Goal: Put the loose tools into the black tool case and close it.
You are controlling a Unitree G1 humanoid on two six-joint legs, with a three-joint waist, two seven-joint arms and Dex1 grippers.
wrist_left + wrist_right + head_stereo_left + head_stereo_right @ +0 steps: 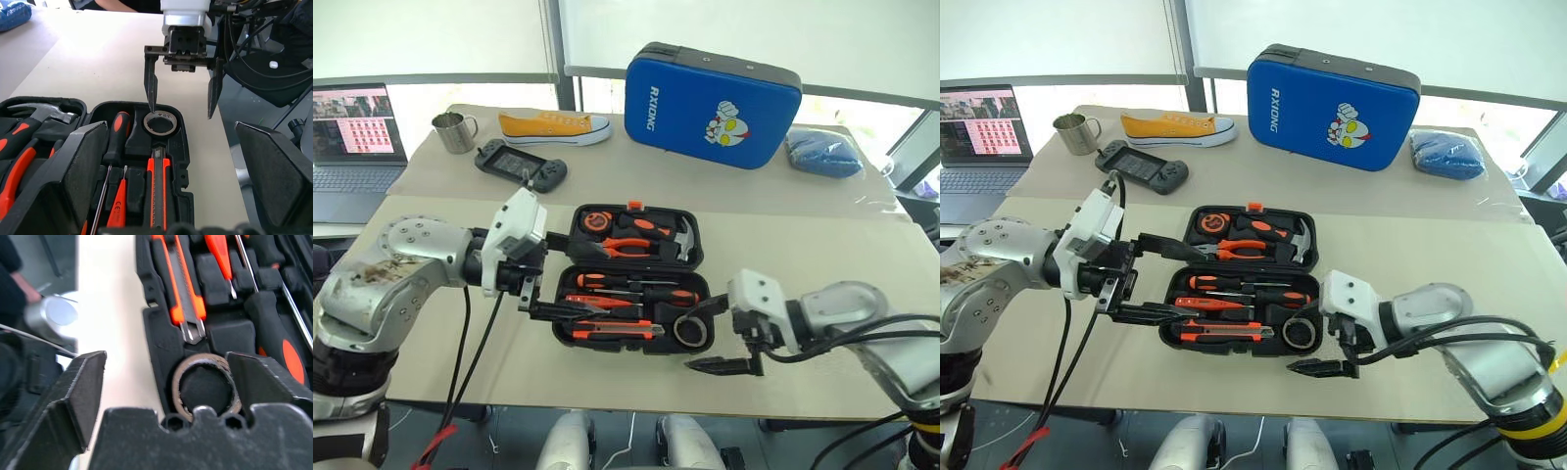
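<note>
Black tool case lies open on the table; both grippers, at nine and four o'clock, jaws spread, empty.

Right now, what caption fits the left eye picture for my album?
Open black tool case full of orange-handled tools, with the robot's left tool and right tool open at either end.

Matt black plastic tool case, glossy blue case, metal mug.
</note>
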